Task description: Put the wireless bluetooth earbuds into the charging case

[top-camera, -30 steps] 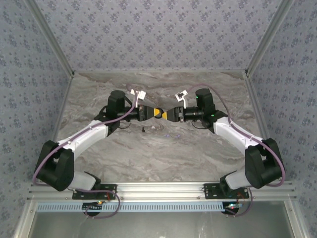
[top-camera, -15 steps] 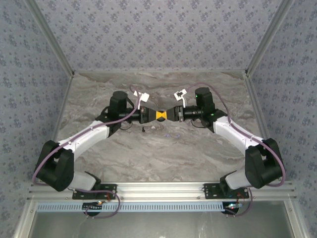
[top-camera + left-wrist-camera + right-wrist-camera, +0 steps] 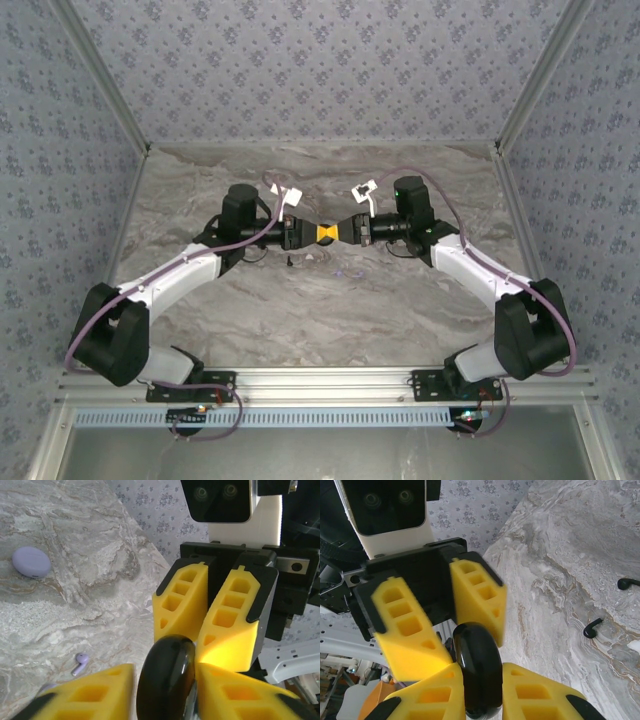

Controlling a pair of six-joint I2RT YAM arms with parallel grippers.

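Top view: the left gripper [image 3: 316, 233] and the right gripper [image 3: 337, 231] meet tip to tip over the marble table [image 3: 300, 320], yellow fingers interleaved. What sits between them is too small to tell here.

Left wrist view: a black charging case [image 3: 167, 680], a round puck seen nearly edge-on, stands between the left gripper's own two fingers [image 3: 90, 692], one close on either side. Whether those pads press it or stand just off it I cannot tell. The right gripper's fingers reach in from beyond the case and close on its far rim. On the table to the left of the case lies a lilac earbud [image 3: 80, 663]. Farther off on that side rests a lilac case [image 3: 31, 561], lid down.

Right wrist view: the black charging case is pinched between the right gripper's fingers, a pad against each side. The left gripper's fingers, blurred, flank its far rim. On the table to the right of the case lies a black earbud [image 3: 592, 627], and beyond it a second one [image 3: 627, 583], the two apart.
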